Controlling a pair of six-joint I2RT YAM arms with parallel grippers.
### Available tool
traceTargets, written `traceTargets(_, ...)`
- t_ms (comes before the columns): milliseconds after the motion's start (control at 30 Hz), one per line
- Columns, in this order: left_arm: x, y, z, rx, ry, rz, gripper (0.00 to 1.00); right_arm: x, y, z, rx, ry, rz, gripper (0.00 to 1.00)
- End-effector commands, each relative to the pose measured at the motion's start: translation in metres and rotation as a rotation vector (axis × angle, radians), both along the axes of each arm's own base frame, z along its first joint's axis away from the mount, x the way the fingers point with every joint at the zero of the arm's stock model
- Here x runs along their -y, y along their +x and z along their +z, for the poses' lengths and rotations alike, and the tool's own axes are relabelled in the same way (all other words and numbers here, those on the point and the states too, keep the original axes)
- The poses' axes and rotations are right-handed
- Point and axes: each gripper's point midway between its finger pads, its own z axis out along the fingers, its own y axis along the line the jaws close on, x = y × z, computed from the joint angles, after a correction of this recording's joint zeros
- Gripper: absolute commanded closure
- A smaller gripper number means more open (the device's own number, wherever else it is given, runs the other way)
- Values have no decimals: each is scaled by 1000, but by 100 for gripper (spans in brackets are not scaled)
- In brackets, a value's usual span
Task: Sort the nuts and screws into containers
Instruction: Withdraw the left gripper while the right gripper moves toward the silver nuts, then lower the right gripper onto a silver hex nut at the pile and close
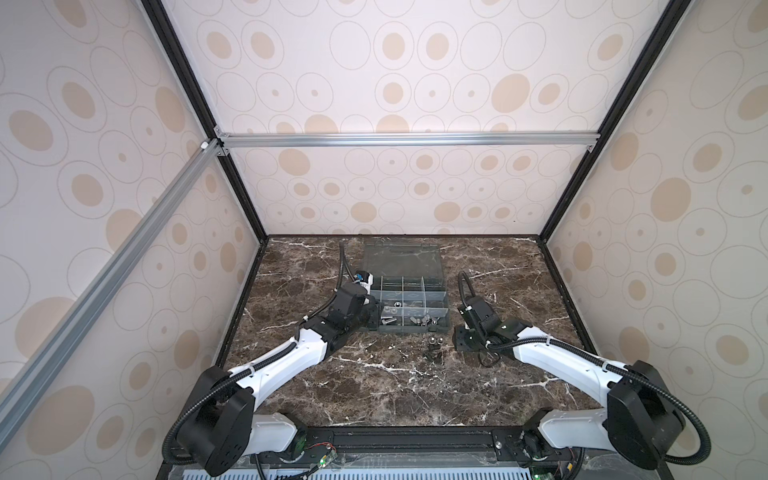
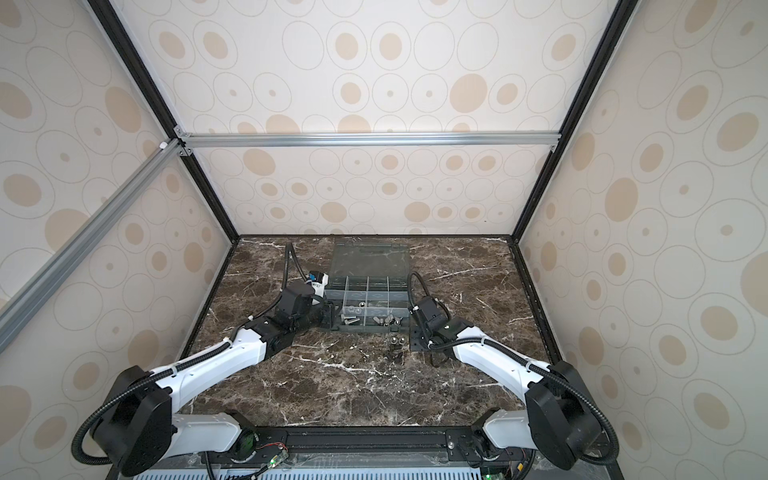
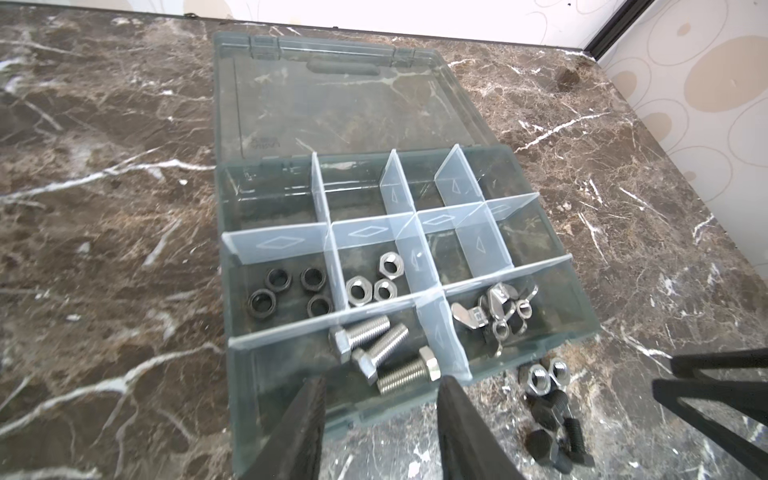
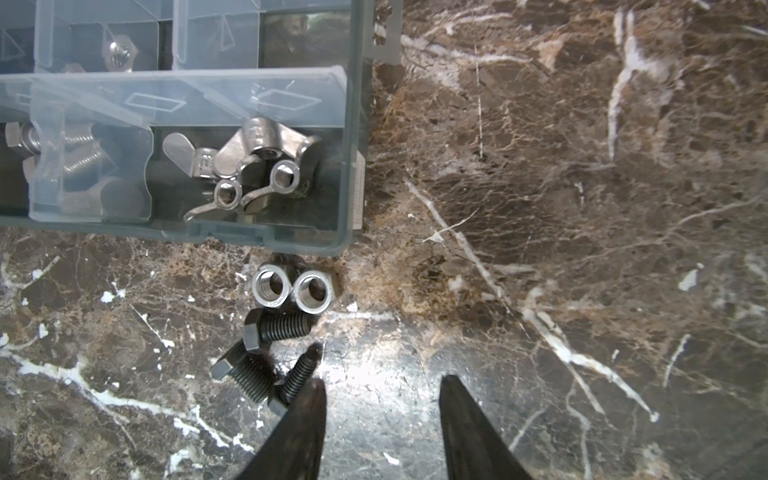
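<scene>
Outside the box [image 4: 124, 226], black screws [image 4: 282, 326] clustered, just beside spread right fingers [image 4: 303, 424]

Hardware counted.
Three silver screws [image 3: 365, 332], four black nuts [image 3: 278, 278], three silver nuts [image 3: 357, 291] and at least three wing nuts [image 4: 257, 137] lay in cells [image 3: 415, 232]; two loose silver nuts [image 4: 270, 286] and three black screws [image 4: 276, 326] lay outside.
</scene>
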Motion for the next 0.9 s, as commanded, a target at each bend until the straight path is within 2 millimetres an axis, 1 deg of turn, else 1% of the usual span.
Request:
traceTargets(0, -10, -3, 8, 21, -34, 52, 55, -9, 9, 7, 9, 29, 15, 52)
traceTargets(167, -21, -18, 4, 16, -61, 77, 55, -21, 17, 10, 9, 36, 48, 52)
traceTargets(367, -32, -33, 0, 14, -100, 108, 54, -42, 25, 5, -6, 7, 115, 52)
traceTargets(600, -42, -45, 0, 23, -138, 136, 54, -65, 29, -8, -27, -35, 176, 52)
traceTargets(867, -52, -57, -7, 10, -147, 163, 54, -78, 27, -26, -58, -125, 250, 53)
